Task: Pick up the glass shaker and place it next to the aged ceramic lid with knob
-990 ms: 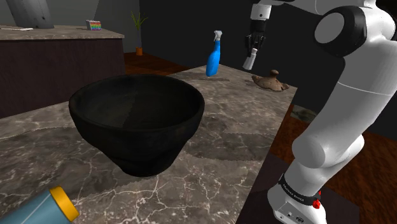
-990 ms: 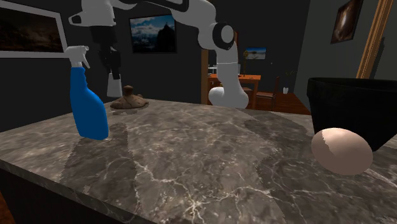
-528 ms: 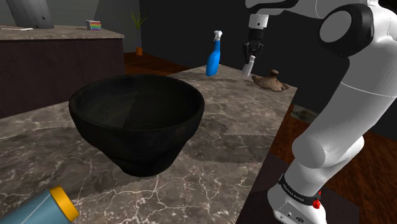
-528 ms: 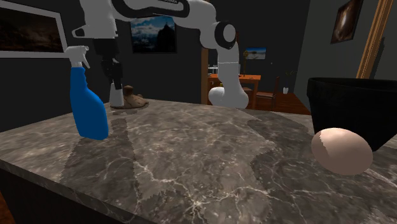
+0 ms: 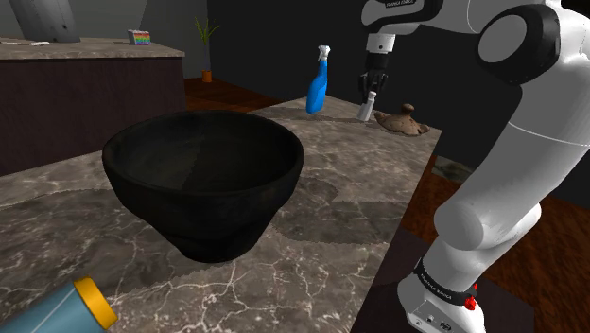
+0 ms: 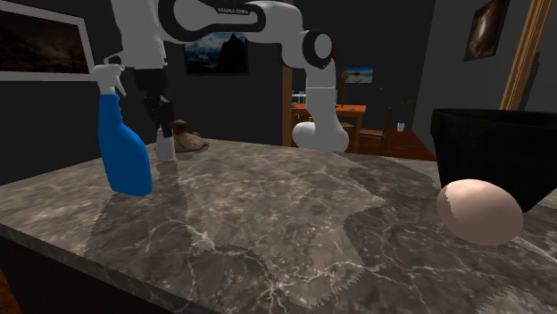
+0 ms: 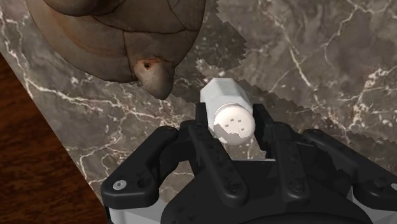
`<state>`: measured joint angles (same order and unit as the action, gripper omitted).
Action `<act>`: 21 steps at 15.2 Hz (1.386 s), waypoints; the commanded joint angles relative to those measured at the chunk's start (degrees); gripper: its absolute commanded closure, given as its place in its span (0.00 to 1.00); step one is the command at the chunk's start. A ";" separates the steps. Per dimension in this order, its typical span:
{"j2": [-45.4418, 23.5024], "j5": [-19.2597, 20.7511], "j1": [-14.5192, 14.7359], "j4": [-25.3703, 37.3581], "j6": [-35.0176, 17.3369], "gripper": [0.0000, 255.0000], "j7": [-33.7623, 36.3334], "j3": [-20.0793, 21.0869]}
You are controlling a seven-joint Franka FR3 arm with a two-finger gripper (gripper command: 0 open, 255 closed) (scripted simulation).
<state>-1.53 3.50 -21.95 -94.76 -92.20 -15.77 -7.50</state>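
The shaker (image 7: 230, 109) is a small white faceted jar with a holed cap. My gripper (image 7: 233, 126) is shut on it, one black finger on each side. In the shoulder view the gripper (image 5: 370, 93) holds the shaker (image 5: 365, 110) upright, low over the marble counter's far end. The brown ceramic lid with a knob (image 5: 402, 121) lies just to the shaker's right there. In the second exterior view the shaker (image 6: 165, 143) stands in front of the lid (image 6: 189, 140), its base at or just above the counter. The wrist view shows the lid (image 7: 121, 32) close beside the shaker.
A blue spray bottle (image 5: 318, 85) stands to the shoulder view's left of the shaker. A large black bowl (image 5: 203, 180) takes up the counter's middle. A blue cylinder with a yellow cap (image 5: 68, 308) lies at the near corner. A pale egg-shaped object (image 6: 479, 211) rests by the bowl. The counter edge (image 7: 44, 121) runs near the lid.
The gripper has come down with the shaker, from well above the counter to just beside the lid, and shifted slightly toward the spray bottle.
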 commanded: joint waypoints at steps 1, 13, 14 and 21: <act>0.04 0.00 0.01 -0.12 -0.11 1.00 0.02 0.01; -1.02 -0.14 0.06 5.04 4.01 0.00 -0.13 0.06; -1.70 -0.22 0.07 7.85 6.13 0.00 -0.22 0.08; -2.33 -0.30 0.08 10.18 7.84 0.00 -0.29 0.09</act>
<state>-3.84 3.20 -21.87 -84.62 -84.39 -16.07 -7.42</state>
